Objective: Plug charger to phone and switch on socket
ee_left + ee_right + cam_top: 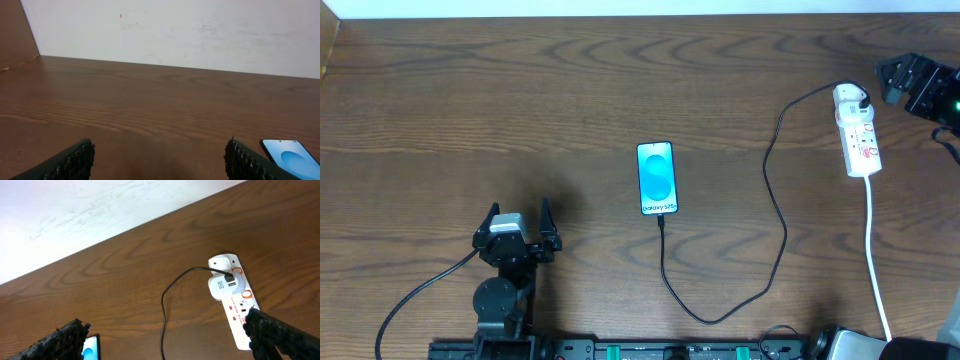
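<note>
The phone (656, 178) lies flat mid-table with its cyan screen lit. The black charger cable (775, 190) runs from the phone's bottom edge, loops toward the front and climbs to its white plug (851, 98), seated in the far end of the white socket strip (863, 140). My left gripper (520, 213) is open and empty, left of the phone and nearer the front. Its wrist view (160, 161) shows the phone's corner (292, 155) at lower right. My right gripper (892, 78) is open and empty, hovering right of the strip's far end. Its wrist view (165, 330) shows the strip (239, 311), plug (222, 285), cable (163, 305) and phone (91, 347).
The strip's thick white cord (873, 250) runs toward the front right edge. A white wall (175, 30) borders the table's far side. A black rail (650, 350) lies along the front edge by the arm bases.
</note>
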`<state>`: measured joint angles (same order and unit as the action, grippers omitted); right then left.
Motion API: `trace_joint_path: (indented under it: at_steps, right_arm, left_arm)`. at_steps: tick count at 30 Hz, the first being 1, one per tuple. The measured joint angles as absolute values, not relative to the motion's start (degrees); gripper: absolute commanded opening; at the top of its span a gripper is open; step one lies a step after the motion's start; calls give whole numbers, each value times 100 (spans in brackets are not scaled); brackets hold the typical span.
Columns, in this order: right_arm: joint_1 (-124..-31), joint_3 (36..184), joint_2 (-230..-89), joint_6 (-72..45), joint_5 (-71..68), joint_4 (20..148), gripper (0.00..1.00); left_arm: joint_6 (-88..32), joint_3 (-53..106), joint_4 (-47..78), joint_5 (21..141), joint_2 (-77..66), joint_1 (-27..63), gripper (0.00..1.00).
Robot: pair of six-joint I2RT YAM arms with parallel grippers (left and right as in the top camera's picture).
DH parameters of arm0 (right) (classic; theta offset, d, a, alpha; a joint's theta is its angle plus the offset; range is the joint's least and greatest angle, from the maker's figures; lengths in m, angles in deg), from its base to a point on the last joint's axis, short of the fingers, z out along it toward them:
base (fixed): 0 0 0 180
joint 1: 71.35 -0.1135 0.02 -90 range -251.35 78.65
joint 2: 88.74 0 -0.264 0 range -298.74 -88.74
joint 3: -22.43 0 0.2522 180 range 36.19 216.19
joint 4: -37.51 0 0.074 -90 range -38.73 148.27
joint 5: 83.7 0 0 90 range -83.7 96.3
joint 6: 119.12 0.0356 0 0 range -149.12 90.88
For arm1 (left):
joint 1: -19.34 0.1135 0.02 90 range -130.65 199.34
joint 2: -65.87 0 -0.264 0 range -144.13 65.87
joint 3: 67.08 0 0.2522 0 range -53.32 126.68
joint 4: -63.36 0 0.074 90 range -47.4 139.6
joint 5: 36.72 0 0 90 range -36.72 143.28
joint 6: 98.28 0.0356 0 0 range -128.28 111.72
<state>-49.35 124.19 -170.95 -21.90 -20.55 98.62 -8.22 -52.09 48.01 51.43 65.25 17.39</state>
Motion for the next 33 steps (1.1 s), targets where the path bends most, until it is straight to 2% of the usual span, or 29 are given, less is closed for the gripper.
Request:
trace_joint_path:
  at_steps: [12, 21, 33]
  right_arm:
    - [-4935, 12419, -17095, -2190, -2003, 9862, 99]
    - [-4946, 11908, -16916, -2190, -1231, 9629, 99]
    - [-5018, 7539, -15019, -2166, -1214, 5589, 99]
  left_arm:
    - [-822, -5209, 4801, 5143, 6525, 1739, 83]
    - [-822, -5209, 4801, 5143, 6525, 1739, 83]
    - [-820, -5200, 4786, 5163, 6525, 1739, 83]
